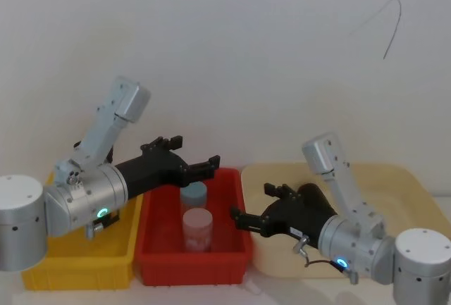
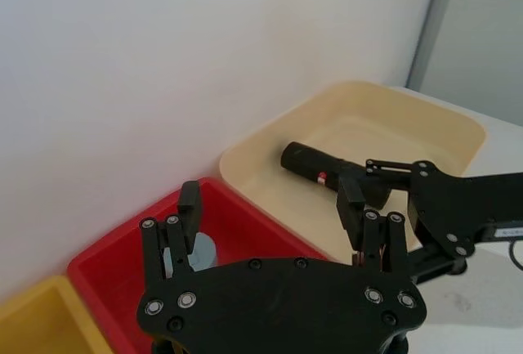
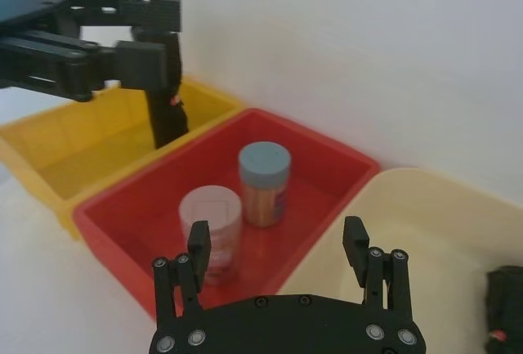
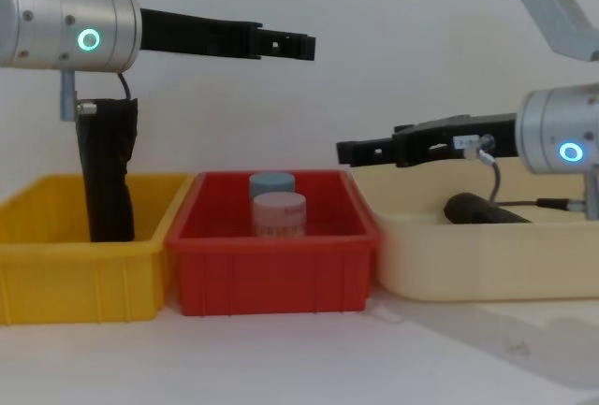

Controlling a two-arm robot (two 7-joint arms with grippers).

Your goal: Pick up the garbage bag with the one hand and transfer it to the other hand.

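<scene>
The garbage bag (image 2: pixel 327 172) lay on its side inside the cream bin (image 2: pixel 384 129), touched by neither arm. The right gripper (image 1: pixel 254 203) hung just above it, fingers spread and empty, its tips reaching toward the neighbouring red bin (image 1: pixel 190 266). From the head camera that arm covered most of the roll, and from the chest camera the cream wall hid its lower edge. The left gripper (image 1: pixel 190 153), fingers likewise apart and holding nothing, hovered higher, over the back of the red bin and well apart from the bag. Inside the red bin a blue-lidded jar (image 1: pixel 193 194) and a pale-lidded jar (image 1: pixel 197 227) stood upright, close together, between the two grippers. A taller black roll (image 4: pixel 108 180) stood on end in the yellow bin (image 1: pixel 77 270), under the left arm.
</scene>
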